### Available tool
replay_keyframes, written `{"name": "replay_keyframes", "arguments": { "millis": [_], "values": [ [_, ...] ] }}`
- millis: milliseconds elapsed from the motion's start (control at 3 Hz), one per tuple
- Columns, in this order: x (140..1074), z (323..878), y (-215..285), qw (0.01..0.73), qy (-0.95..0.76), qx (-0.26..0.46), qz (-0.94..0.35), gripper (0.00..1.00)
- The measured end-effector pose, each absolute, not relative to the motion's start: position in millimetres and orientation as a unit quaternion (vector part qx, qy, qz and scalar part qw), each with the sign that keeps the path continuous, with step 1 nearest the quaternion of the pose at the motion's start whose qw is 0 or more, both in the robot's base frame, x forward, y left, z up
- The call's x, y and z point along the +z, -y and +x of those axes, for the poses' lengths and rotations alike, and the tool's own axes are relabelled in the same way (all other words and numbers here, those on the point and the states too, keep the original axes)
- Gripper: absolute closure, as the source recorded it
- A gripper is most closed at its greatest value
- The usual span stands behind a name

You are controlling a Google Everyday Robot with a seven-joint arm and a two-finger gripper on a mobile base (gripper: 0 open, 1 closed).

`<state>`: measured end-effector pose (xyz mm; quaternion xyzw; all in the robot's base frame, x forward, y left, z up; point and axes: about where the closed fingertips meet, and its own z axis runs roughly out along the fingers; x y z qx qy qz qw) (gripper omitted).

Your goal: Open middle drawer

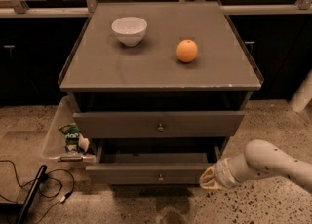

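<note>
The grey cabinet [161, 74] shows two drawer fronts, each with a small round knob. The upper, wider front [122, 123] stands slightly out under the top. Below it, the middle drawer [126, 174] is pulled out, with its dark inside showing and its knob [160, 177] at centre. My gripper [207, 179], on a white arm coming from the right, is at the right end of the middle drawer's front, low near the floor.
A white bowl [129, 29] and an orange [187, 51] sit on the cabinet top. A clear bin [58, 135] with a green snack bag [72, 133] stands left of the cabinet. Black cables [34, 186] lie on the speckled floor at left.
</note>
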<state>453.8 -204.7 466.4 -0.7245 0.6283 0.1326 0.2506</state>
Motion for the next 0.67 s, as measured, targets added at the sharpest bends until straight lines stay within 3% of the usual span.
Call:
{"name": "replay_keyframes", "arguments": {
  "millis": [667],
  "values": [
    [463.1, 480.1, 200.8, 0.263, -0.627, 0.129, -0.721, 0.11]
  ]
}}
